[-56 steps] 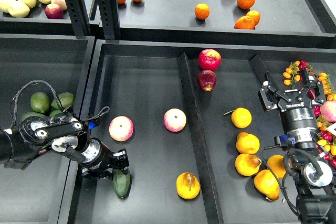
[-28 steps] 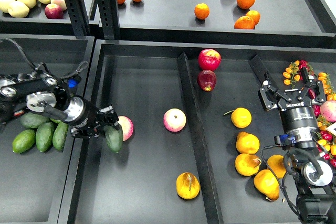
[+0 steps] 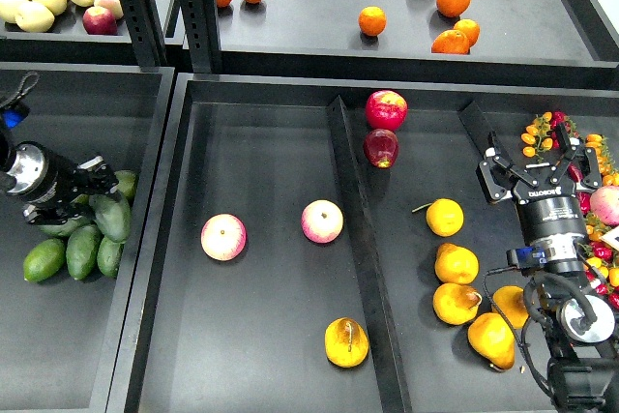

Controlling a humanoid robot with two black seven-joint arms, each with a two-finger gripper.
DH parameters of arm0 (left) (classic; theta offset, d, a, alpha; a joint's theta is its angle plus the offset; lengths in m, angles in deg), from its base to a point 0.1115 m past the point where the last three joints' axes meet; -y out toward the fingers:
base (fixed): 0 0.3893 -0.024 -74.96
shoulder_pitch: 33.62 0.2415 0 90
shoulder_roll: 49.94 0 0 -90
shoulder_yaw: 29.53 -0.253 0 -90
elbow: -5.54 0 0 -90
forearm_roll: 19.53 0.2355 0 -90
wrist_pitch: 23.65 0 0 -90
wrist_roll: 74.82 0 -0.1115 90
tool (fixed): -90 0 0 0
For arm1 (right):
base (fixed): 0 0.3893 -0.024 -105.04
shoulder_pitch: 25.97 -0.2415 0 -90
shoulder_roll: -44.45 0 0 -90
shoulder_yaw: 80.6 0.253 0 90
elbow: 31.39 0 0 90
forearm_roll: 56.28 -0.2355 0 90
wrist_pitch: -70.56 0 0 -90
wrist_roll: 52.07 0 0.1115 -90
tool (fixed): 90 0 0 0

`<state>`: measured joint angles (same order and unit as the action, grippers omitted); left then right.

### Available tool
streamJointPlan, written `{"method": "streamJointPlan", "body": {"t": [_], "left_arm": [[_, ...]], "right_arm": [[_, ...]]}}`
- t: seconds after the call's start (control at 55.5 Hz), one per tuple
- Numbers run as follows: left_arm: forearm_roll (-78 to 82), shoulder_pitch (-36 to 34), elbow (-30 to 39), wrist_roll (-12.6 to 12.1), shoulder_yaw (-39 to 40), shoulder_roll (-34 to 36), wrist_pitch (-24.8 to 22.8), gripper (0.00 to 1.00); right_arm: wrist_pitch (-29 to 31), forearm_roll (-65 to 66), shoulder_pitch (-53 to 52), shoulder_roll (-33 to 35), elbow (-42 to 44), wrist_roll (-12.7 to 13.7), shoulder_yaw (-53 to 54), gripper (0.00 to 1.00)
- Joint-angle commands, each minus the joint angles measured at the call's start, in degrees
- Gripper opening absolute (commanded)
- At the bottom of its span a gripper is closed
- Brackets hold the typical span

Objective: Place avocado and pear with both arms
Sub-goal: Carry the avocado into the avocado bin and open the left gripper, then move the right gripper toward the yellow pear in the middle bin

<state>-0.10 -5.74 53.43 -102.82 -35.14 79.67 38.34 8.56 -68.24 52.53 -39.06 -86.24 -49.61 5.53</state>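
My left gripper (image 3: 101, 196) is shut on the dark green avocado (image 3: 114, 217) and holds it over the left bin (image 3: 87, 355), right against the lighter avocados (image 3: 44, 260) lying there. The pear (image 3: 346, 342), yellow-orange with a brownish blotch and a dark stem end, lies at the front of the middle bin (image 3: 261, 123). My right gripper (image 3: 540, 165) is open and empty above the right bin, far from the pear.
Two pink-yellow apples (image 3: 223, 237) (image 3: 322, 221) lie in the middle bin. A divider (image 3: 350, 200) separates it from the right bin with red apples (image 3: 386, 109) and plain pears (image 3: 456, 264). Small orange and red fruit (image 3: 590, 157) lies at the far right. Oranges (image 3: 372, 20) sit on the back shelf.
My left gripper lifted the avocado from the front of the middle bin and carried it left and back over the wall into the left bin. The right arm has not moved.
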Motion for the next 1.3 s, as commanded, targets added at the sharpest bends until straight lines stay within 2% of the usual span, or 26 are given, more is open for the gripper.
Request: {"method": "streamJointPlan", "body": {"t": [0.0,0.216,0.775,0.901,0.937,0.991,1.207,1.279], "left_arm": [[1.13,1.65,-2.01,0.0,0.07,-0.06,0.01,0.24],[1.05,2.53,-6.14,0.0,0.07,-1.91,0.01,0.26],[0.96,4.28,-7.02,0.0,0.86,-5.34,0.01,0.34],[1.05,4.28,-7.02,0.0,0.86,-5.34,0.01,0.44],[1.05,4.28,-6.94,0.0,0.86,-5.34,0.01,0.5],[1.13,4.28,-6.94,0.0,0.86,-5.34,0.01,0.66],[1.57,4.2,-6.85,0.0,0.87,-4.81,0.01,0.98],[1.84,4.28,-6.85,0.0,0.95,-4.55,0.01,0.99]], "right_arm": [[0.0,0.0,0.08,-0.17,0.0,0.0,0.0,1.0],[0.0,0.0,0.08,-0.08,0.0,0.0,0.09,1.0],[0.0,0.0,0.08,-0.17,-0.09,0.0,0.09,1.0],[0.0,0.0,0.08,-0.08,-0.17,0.0,0.09,1.0],[0.0,0.0,0.08,-0.08,-0.17,0.0,0.09,1.0],[0.0,0.0,0.08,-0.08,-0.17,0.0,0.09,1.0],[0.0,0.0,0.08,-0.17,-0.26,0.0,-0.17,1.0],[0.0,0.0,0.17,-0.17,-0.26,0.0,-0.17,1.0]]}}
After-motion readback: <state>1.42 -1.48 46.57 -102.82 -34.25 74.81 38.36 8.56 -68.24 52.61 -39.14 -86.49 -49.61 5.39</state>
